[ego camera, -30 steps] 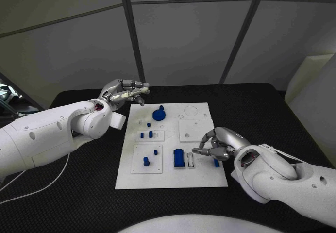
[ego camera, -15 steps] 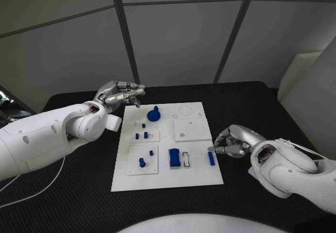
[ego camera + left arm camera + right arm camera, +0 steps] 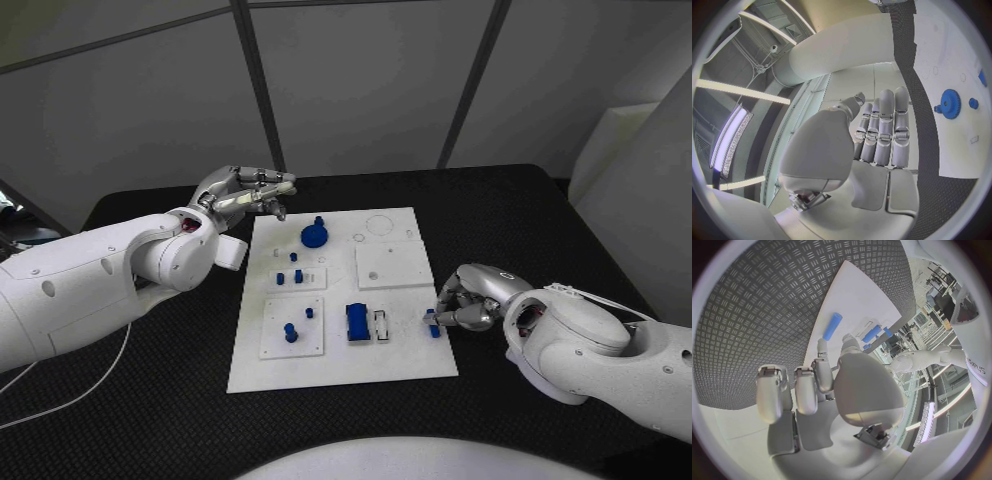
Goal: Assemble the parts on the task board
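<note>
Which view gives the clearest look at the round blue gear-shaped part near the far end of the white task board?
The left wrist view: the round blue gear-shaped part shows large, with its toothed rim plain, on the white task board. The head view shows it small, teeth unreadable. In the right wrist view I cannot pick it out.

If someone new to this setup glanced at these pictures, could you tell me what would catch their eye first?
Most likely the white task board in the middle of the black table, dotted with small blue parts, the blue gear at its far end standing out most. Next, the right hand at the board's right edge, its fingers beside a blue peg lying there, and the left hand raised off the board's far left corner.
</note>
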You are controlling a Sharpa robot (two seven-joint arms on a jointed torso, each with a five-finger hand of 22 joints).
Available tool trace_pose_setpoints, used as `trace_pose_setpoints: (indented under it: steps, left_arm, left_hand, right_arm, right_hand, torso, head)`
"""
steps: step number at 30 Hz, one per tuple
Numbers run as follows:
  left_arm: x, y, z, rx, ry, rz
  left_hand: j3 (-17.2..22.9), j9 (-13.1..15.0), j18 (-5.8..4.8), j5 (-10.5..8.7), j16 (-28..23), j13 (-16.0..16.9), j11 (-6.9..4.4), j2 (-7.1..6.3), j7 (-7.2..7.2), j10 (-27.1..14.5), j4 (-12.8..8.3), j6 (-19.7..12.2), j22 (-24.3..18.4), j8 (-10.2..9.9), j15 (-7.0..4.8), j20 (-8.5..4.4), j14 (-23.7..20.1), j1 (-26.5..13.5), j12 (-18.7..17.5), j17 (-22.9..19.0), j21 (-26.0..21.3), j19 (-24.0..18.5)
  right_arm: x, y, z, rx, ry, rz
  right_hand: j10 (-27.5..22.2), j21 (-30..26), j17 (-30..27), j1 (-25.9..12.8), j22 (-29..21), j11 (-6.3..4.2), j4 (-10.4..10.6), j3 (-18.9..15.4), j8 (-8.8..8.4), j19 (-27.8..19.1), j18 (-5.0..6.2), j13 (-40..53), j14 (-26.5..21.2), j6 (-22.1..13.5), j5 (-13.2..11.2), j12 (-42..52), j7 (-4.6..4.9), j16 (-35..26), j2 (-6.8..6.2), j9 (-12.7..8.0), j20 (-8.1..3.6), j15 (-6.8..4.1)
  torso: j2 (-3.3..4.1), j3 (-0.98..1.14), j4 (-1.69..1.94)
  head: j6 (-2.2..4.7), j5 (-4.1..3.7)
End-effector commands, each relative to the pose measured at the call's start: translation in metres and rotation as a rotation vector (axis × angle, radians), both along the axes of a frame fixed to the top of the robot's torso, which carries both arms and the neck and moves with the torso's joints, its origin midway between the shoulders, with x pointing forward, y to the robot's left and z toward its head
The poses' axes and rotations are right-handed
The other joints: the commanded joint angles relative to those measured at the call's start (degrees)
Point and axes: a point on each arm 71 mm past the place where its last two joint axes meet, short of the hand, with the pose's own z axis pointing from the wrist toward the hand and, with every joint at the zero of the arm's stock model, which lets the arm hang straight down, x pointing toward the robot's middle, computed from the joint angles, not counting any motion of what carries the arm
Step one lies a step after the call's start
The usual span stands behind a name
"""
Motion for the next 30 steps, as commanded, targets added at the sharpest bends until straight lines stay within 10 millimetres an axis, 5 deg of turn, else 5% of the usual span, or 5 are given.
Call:
trace_pose_setpoints:
  steps: [1,22,28,30]
  left_arm:
    - [0.0,-0.001,0.001,-0.009,-0.002,-0.009]
    - [-0.001,0.001,0.001,-0.008,0.0,-0.009]
    - [-0.001,0.001,0.001,-0.008,0.0,-0.009]
    - [-0.001,0.001,0.001,-0.008,0.0,-0.009]
  left_hand:
    - [-0.3,0.1,-0.27,0.05,-0.1,0.0,-0.05,0.43,-0.19,-0.5,0.0,-0.3,-0.1,0.2,0.12,0.17,-0.3,0.0,0.4,-0.1,-0.3,-0.1]
    - [-0.3,0.1,-0.27,0.05,-0.1,0.0,-0.05,0.43,-0.19,-0.5,0.0,-0.3,-0.1,0.2,0.12,0.17,-0.3,0.0,0.4,-0.1,-0.3,-0.1]
    - [-0.3,0.1,-0.27,0.05,-0.1,0.0,-0.05,0.43,-0.19,-0.5,0.0,-0.3,-0.1,0.2,0.12,0.17,-0.3,0.0,0.4,-0.1,-0.3,-0.1]
    - [-0.3,0.1,-0.27,0.05,-0.1,0.0,-0.05,0.43,-0.19,-0.5,0.0,-0.3,-0.1,0.2,0.12,0.17,-0.3,0.0,0.4,-0.1,-0.3,-0.1]
  right_arm:
    - [0.001,0.002,0.0,-0.047,-0.013,0.018]
    - [0.003,0.012,-0.012,-0.191,0.029,0.077]
    - [0.004,0.017,-0.013,-0.204,0.018,0.09]
    - [0.004,0.018,-0.014,-0.208,0.015,0.095]
  right_hand:
    - [0.3,-0.1,6.8,0.6,12.5,-0.29,0.0,-0.3,0.18,3.6,-0.46,1.2,4.5,0.5,0.4,0.1,-0.08,-0.3,0.04,0.1,-0.25,-0.32]
    - [0.1,-0.3,6.5,3.4,12.3,-0.72,-0.7,0.0,0.22,3.5,-0.42,1.0,4.4,1.3,1.0,-0.4,-0.55,-0.4,0.48,1.1,-0.65,-0.71]
    - [0.0,-0.4,6.5,6.4,12.3,-0.97,-1.9,1.1,0.06,3.4,-0.39,0.9,4.4,1.3,1.5,-0.7,-0.78,-0.5,1.18,1.6,-0.86,-0.94]
    - [-0.1,-0.4,6.4,8.3,12.3,-1.09,-2.8,2.1,-0.07,3.4,-0.39,0.9,4.4,1.2,-0.2,-0.8,-0.88,-0.5,1.75,1.8,-0.99,-1.08]
  torso:
    - [-0.01,-0.03,0.04]
    - [0.0,-0.02,0.05]
    - [-0.03,-0.05,0.03]
    - [-0.02,-0.03,0.07]
  head:
    - [-0.03,0.06]
    - [-0.61,0.07]
    - [-0.6,0.14]
    - [-0.63,0.17]
